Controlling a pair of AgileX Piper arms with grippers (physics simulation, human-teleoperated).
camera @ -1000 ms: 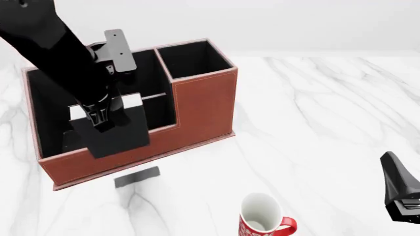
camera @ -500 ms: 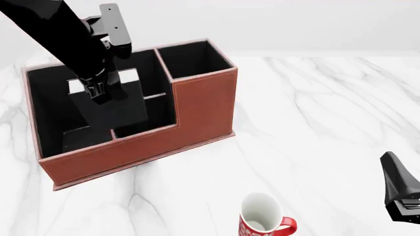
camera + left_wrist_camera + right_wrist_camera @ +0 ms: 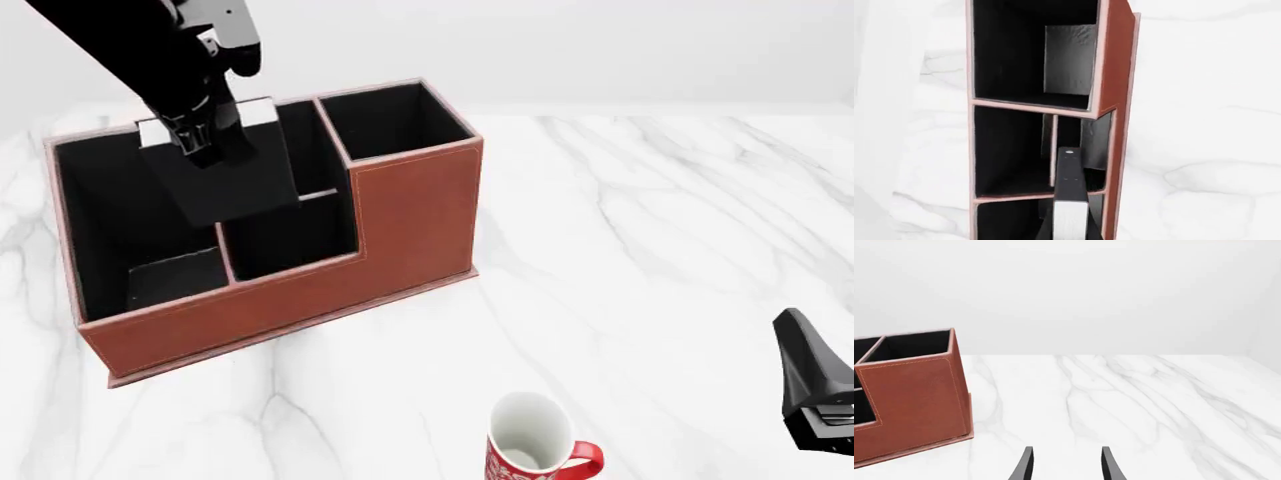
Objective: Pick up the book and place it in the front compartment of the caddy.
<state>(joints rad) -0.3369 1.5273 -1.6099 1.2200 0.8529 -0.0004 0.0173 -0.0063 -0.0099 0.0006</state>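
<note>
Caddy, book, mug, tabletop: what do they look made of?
Caddy: reddish-brown leather-look shell with a fine grain, pale stitched rims, matte black lining.
Book: matte black cover, probably card or cloth; white paper page edges show at the top.
Mug: glossy red and white, probably ceramic.
Tabletop: white with grey veins, marble-look; it is a render.

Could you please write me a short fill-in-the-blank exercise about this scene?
1. The left gripper holds the ____ above the caddy.
2. The mug stands on the table, ____ the caddy.
3. The right gripper has its fingers ____.

Missing words: book; outside; open
</note>
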